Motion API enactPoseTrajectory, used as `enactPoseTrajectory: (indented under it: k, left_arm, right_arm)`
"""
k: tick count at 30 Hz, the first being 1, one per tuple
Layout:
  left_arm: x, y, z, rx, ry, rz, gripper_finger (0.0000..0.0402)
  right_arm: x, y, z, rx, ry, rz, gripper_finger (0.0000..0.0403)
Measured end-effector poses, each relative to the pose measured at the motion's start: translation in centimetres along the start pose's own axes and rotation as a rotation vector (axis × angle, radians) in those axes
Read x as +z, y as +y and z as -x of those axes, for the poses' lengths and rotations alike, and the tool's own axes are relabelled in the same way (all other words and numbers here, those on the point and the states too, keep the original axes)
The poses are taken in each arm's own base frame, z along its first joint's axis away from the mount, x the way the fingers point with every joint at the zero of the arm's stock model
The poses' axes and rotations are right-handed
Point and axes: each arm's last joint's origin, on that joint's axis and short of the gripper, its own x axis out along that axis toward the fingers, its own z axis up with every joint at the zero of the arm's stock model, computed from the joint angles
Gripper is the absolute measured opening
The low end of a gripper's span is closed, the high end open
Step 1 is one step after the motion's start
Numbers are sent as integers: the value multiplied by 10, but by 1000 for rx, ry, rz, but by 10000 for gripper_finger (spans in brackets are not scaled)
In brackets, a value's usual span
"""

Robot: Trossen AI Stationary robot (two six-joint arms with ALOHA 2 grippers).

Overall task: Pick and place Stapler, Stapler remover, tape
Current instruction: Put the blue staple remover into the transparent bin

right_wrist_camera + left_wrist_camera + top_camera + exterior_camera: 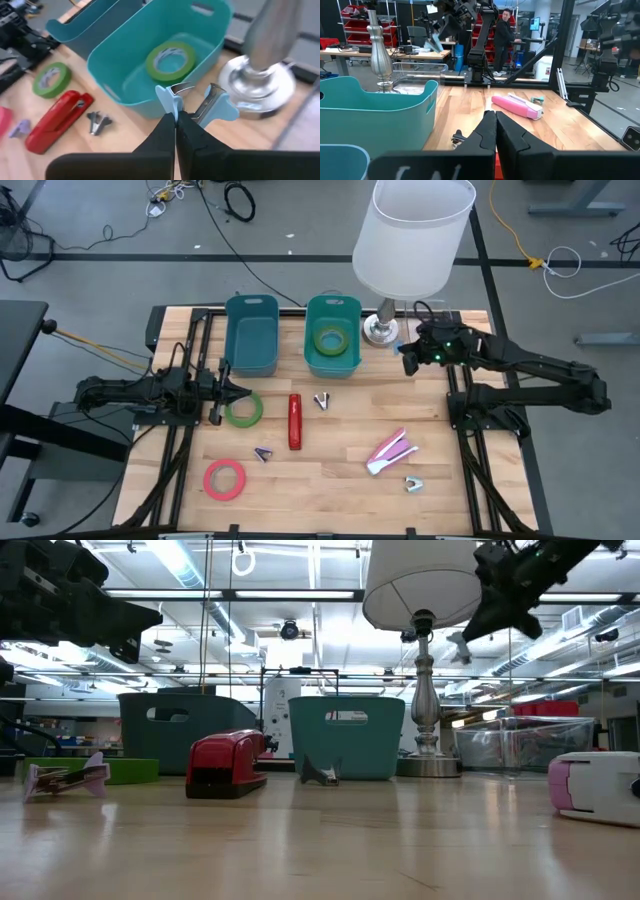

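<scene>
Right gripper [175, 116] clamps a light-blue winged staple remover [197, 104] above the table, beside the teal plastic bin [125, 55]. Left gripper [222, 388] closed, empty, near green tape roll [243, 409].

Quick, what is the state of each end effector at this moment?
Left end effector: closed, holding nothing, beside the green tape roll.
Right end effector: closed on a light blue staple remover, raised near the lamp base.
</scene>
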Motion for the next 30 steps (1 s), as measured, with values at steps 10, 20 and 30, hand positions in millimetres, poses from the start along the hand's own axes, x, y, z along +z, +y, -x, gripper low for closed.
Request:
enactPoseTrajectory:
  k: [10,20,30]
  left_arm:
    - [0,0,0,0,1,0,3]
    - [0,0,0,0,0,0,3]
    - [0,0,0,1,0,0,3]
  right_arm:
    - [12,-3,28,-152,36,82,0]
    - [6,-7,30,-213,89,95,0]
    - [8,-30,27,-361,125,87,0]
